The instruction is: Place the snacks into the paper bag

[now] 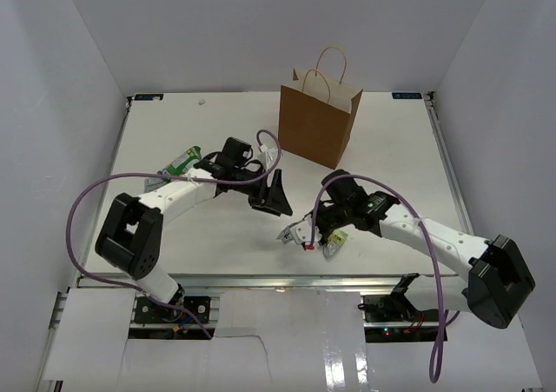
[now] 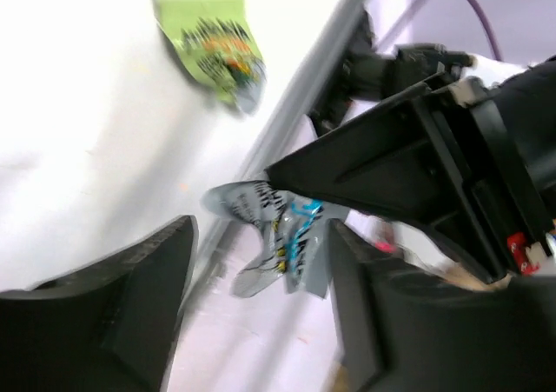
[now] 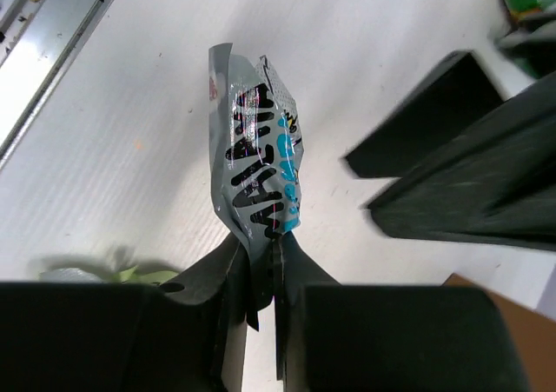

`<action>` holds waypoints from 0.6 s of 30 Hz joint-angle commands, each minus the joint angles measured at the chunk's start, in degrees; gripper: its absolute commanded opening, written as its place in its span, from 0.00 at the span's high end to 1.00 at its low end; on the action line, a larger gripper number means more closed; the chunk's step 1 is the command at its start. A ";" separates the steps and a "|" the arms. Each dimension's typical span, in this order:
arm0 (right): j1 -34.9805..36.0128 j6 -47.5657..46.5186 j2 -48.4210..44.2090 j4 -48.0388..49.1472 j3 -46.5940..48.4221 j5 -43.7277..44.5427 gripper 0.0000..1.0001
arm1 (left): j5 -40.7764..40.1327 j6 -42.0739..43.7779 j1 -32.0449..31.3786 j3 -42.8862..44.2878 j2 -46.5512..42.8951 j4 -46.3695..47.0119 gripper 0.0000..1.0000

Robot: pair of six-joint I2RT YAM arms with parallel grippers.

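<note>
My right gripper [image 1: 306,233] is shut on the bottom edge of a silver-grey snack packet [image 1: 288,235] with black and blue print, and holds it well above the table; the right wrist view shows the gripper [image 3: 261,266] and the packet [image 3: 256,162] close up. My left gripper [image 1: 273,194] is open and empty, just left of and behind that packet. In the left wrist view the left gripper [image 2: 261,322] faces the silver packet [image 2: 271,240]. The brown paper bag [image 1: 320,121] stands upright behind both grippers. A yellow-green packet [image 1: 334,243] lies under my right wrist.
Green packets [image 1: 182,162] lie at the left behind my left forearm. A green packet [image 2: 217,49] lies flat on the table in the left wrist view. The metal front rail [image 1: 261,281] borders the table's near edge. White walls enclose the table.
</note>
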 commanded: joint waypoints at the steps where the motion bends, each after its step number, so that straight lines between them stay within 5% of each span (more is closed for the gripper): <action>1: -5.75 6.91 -3.69 -0.64 -0.82 -5.54 0.92 | -12.88 3.59 0.86 5.70 -10.57 -2.19 0.21; 7: -19.20 33.68 -7.47 6.98 5.75 -13.20 0.92 | -30.66 4.48 1.04 5.63 -21.99 -3.08 0.06; 8: -20.36 45.74 -7.56 9.44 7.43 -9.46 0.92 | -31.64 4.22 1.04 4.93 -23.06 -2.73 0.05; 12: -26.08 68.10 -6.08 17.71 18.06 -1.89 0.92 | -36.30 0.53 1.04 0.79 -28.25 -0.53 0.02; 18: -32.59 87.86 -0.20 22.30 29.93 7.80 0.92 | -43.51 -7.90 1.04 -1.40 -34.14 1.40 0.02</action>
